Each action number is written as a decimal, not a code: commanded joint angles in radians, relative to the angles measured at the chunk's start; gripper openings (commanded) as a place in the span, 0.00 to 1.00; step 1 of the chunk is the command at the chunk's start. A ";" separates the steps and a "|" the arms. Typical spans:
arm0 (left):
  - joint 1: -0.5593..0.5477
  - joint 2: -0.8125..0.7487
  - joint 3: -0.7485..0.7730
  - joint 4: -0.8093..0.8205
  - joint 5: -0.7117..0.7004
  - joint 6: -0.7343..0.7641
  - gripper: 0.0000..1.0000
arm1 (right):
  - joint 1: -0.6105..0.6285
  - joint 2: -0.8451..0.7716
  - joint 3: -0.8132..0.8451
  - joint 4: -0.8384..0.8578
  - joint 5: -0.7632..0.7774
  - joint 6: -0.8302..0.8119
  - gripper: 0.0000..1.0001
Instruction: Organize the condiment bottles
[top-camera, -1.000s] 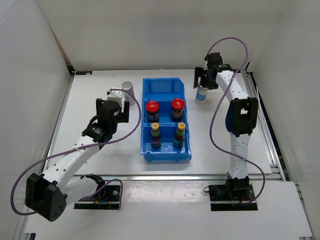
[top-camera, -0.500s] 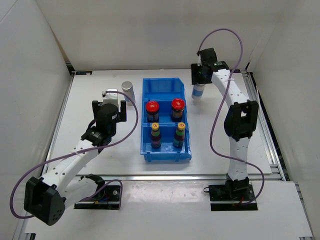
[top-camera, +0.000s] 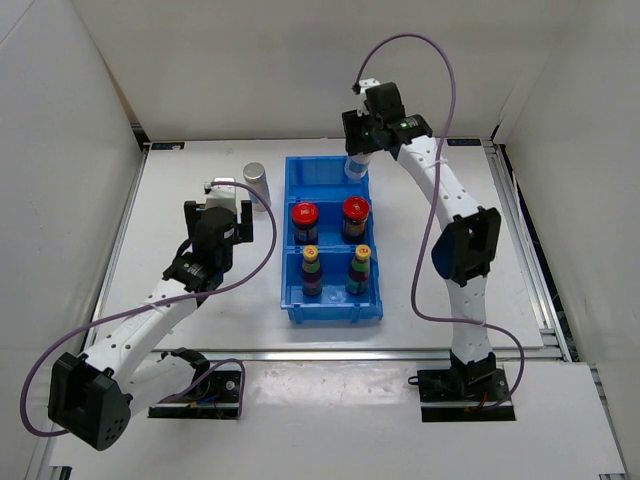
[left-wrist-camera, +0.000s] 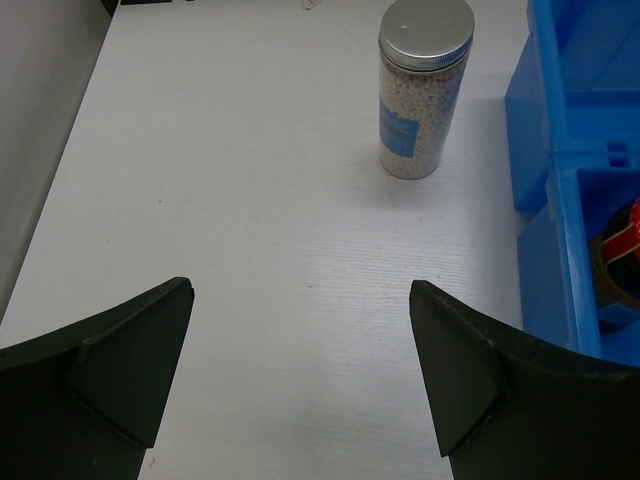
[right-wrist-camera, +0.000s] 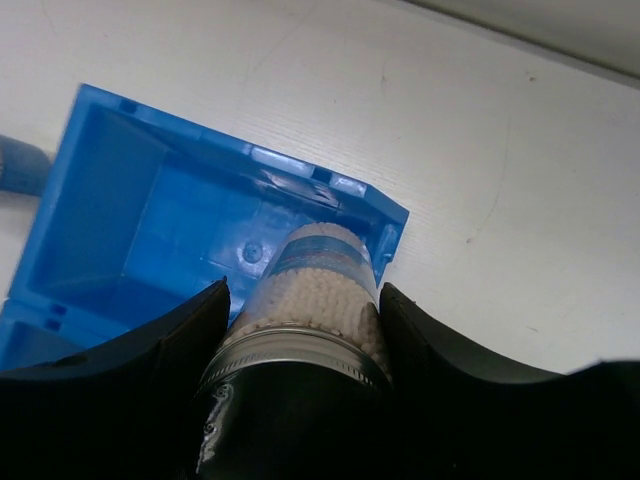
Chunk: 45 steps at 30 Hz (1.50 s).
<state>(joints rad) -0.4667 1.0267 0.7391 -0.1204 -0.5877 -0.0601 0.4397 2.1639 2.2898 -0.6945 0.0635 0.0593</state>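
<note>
Above blue bin, right gripper clamping silver-topped bottle

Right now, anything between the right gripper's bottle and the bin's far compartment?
Nothing visible. The silver-topped bottle, in the right gripper, hangs over the far compartment at its right corner; that compartment is bare. Only the corner wall is close to its base.

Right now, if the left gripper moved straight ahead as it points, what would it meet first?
Probably the silver-topped bottle, standing ahead toward the left gripper's right finger; otherwise only table.
</note>
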 joint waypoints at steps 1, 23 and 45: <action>0.003 -0.007 -0.010 0.027 -0.014 -0.007 1.00 | -0.004 0.050 0.048 0.066 -0.007 -0.027 0.27; 0.014 0.023 0.059 -0.051 0.000 -0.037 1.00 | 0.014 0.139 0.066 0.069 0.008 -0.007 0.99; 0.223 0.501 0.632 -0.199 0.396 -0.093 1.00 | -0.025 -0.574 -0.509 0.096 -0.106 0.082 0.99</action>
<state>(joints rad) -0.2661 1.4609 1.2869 -0.2878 -0.3031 -0.1398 0.4091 1.5875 1.8603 -0.5945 0.0410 0.1162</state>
